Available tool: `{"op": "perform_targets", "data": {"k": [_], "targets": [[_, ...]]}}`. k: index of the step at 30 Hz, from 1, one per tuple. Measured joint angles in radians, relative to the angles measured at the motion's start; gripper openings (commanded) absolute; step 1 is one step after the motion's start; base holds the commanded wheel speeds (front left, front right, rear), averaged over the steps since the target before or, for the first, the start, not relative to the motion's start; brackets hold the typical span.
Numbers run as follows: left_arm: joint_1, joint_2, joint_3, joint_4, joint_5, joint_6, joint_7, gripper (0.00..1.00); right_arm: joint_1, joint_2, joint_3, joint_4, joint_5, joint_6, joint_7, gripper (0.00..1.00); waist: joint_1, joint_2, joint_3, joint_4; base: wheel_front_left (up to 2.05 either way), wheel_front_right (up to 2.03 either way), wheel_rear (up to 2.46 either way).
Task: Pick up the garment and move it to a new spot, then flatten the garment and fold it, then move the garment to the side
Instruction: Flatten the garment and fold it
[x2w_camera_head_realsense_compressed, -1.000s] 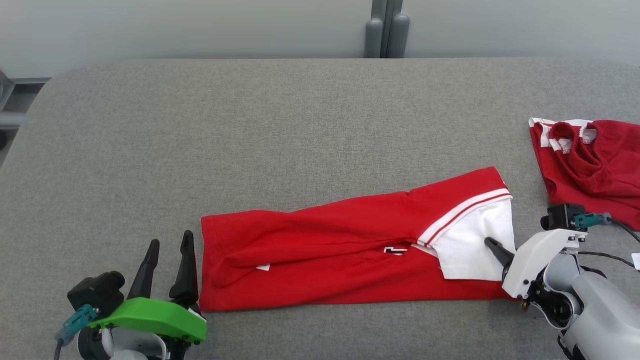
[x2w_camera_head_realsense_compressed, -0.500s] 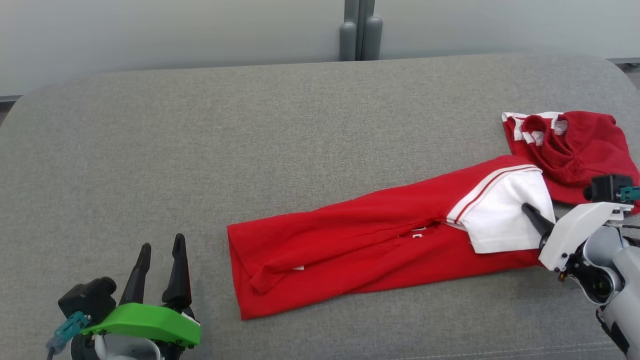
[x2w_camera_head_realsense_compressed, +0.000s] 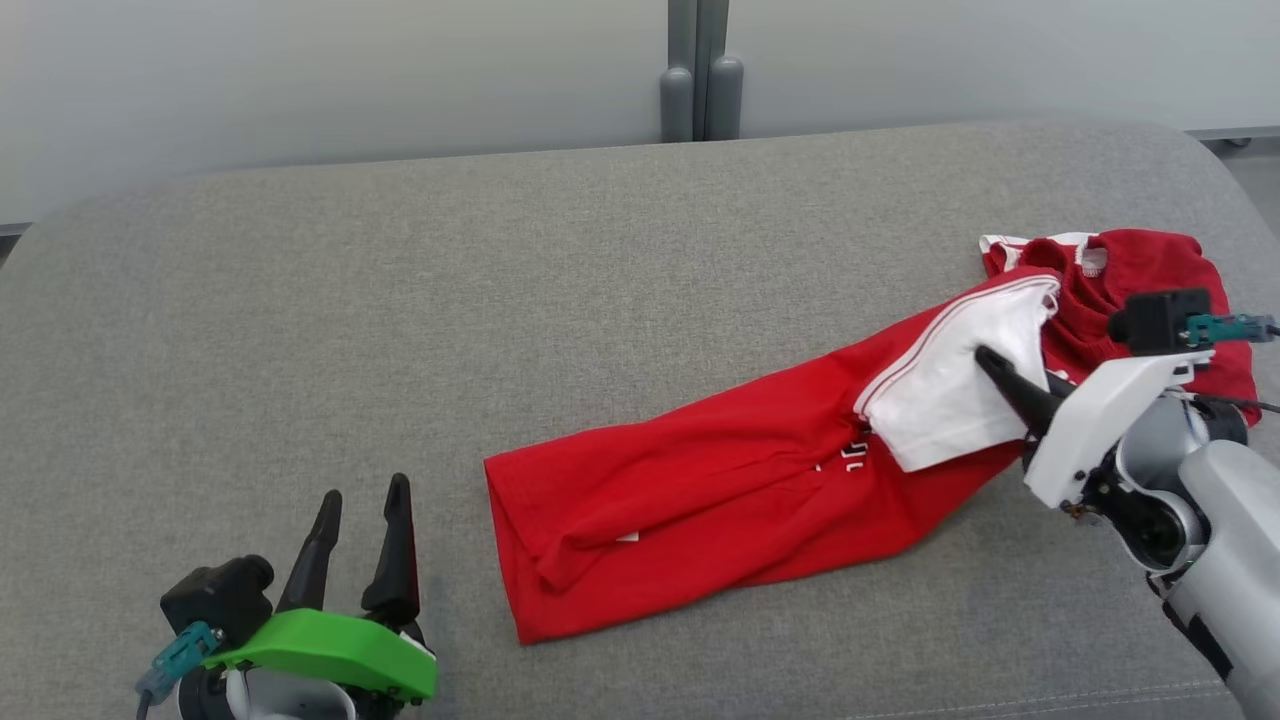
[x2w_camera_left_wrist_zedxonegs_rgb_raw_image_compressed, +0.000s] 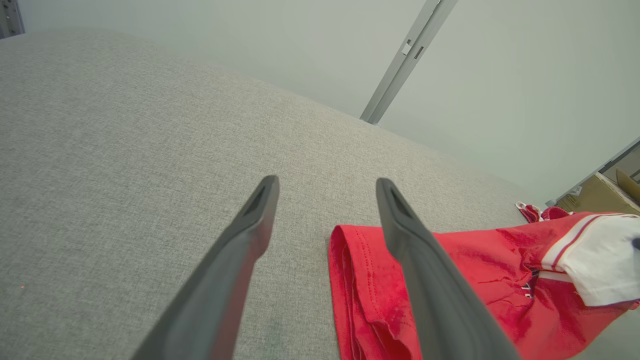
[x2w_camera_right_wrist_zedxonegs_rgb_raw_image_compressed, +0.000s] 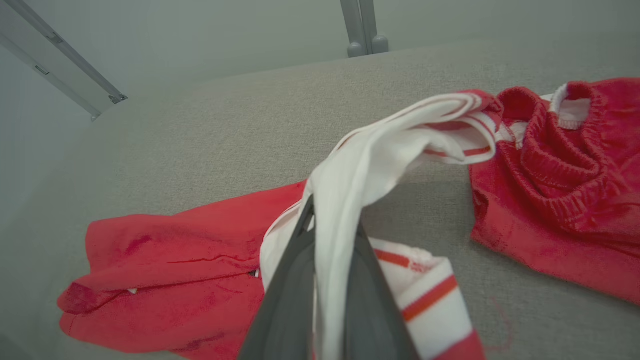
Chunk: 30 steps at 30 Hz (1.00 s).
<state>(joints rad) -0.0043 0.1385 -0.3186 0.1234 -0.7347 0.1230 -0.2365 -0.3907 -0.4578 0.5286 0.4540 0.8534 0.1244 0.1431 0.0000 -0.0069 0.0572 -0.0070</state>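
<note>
Right gripper (x2w_camera_head_realsense_compressed: 990, 362) clamps garment (x2w_camera_head_realsense_compressed: 700, 490) sleeve

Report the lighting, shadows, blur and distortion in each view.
Head view: soft, even light, no glare, garment sharp. Left wrist view: wide-angle lens bows the far edge of the grey surface; left gripper softens near the lens. Right wrist view: right gripper blurred close up, with a soft shadow on the surface beneath the garment's lifted white part.

Behind and left of the folded red shirt (x2w_camera_head_realsense_compressed: 700, 500), the grey surface (x2w_camera_head_realsense_compressed: 420, 300) lies bare, with wide room to pass. In front of the shirt runs a narrower bare strip. Crumpled red shorts (x2w_camera_head_realsense_compressed: 1150, 265) crowd the shirt's right end, just beside it.
</note>
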Motion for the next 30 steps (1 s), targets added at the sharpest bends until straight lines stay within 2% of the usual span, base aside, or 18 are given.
{"op": "perform_targets", "data": {"k": [6, 15, 22, 30], "targets": [[0.0, -0.02, -0.008, 0.005, 0.0, 0.0, 0.007, 1.0, -0.018, 0.023, 0.118, -0.127, -0.005, 0.0, 0.021, 0.0, 0.0, 0.0, -0.019, 0.026, 0.0, 0.0, 0.0], [0.011, -0.029, -0.019, 0.014, 0.0, 0.0, 0.016, 1.0, -0.019, 0.064, 0.256, -0.203, -0.011, 0.0, 0.083, 0.0, 0.0, 0.0, -0.052, 0.091, 0.0, 0.0, 0.0], [0.025, -0.032, -0.034, 0.014, 0.001, 0.0, 0.025, 1.0, -0.02, 0.11, 0.313, -0.2, -0.005, 0.0, 0.125, 0.0, 0.0, 0.0, -0.066, 0.16, 0.0, 0.0, 0.0], [0.026, -0.034, -0.04, 0.003, 0.004, 0.0, 0.03, 1.0, -0.02, 0.145, 0.327, -0.112, 0.002, 0.0, 0.175, 0.0, 0.0, 0.0, -0.061, 0.242, 0.0, 0.0, 0.0]]}}
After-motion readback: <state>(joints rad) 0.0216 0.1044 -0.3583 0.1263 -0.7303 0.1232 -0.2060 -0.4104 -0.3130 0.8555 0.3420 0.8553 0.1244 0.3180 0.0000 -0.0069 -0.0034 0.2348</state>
